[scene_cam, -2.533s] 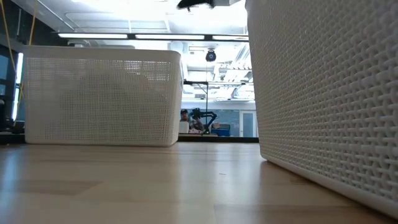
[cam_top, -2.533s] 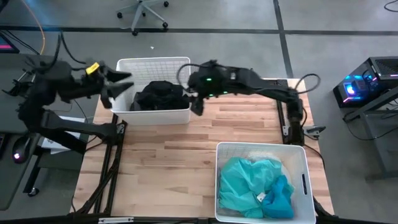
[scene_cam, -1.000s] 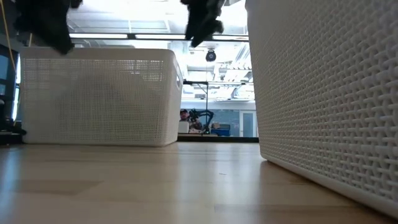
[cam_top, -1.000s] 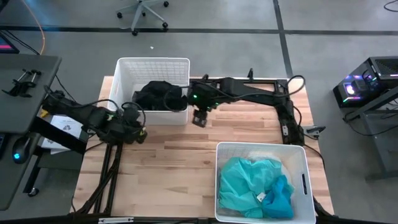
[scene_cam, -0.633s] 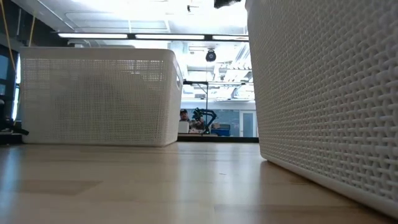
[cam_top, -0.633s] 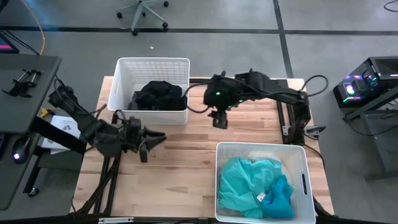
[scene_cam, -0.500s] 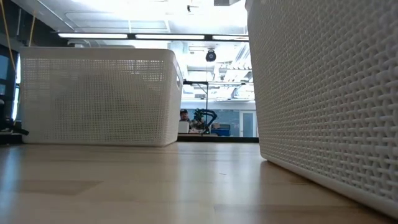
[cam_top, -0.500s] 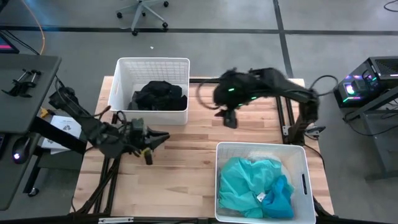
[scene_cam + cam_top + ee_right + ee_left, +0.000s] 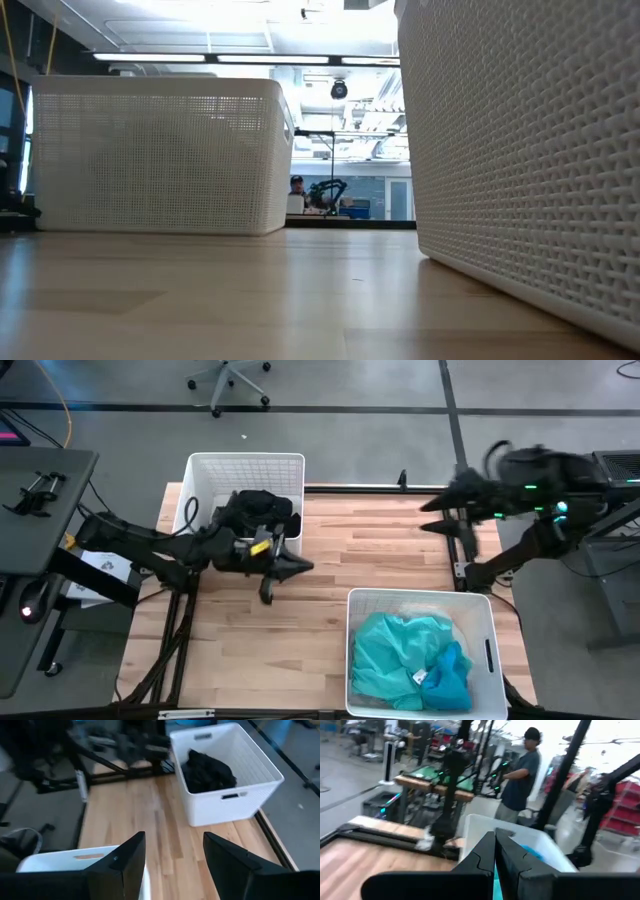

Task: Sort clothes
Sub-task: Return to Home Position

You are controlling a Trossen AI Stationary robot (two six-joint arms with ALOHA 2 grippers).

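The dark clothes [image 9: 258, 510] are being kept in the far bin [image 9: 245, 468], the turquoise clothes [image 9: 405, 650] in the near bin [image 9: 420, 600]. The left claw [image 9: 300, 566] is being held clenched, empty, over the bench [image 9: 380, 560]; the right claw [image 9: 432, 515] is being held released.

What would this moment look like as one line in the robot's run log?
left gripper: shut, empty, over table | right gripper: open, empty, pulled back | black clothes: far bin | turquoise and blue clothes: near bin
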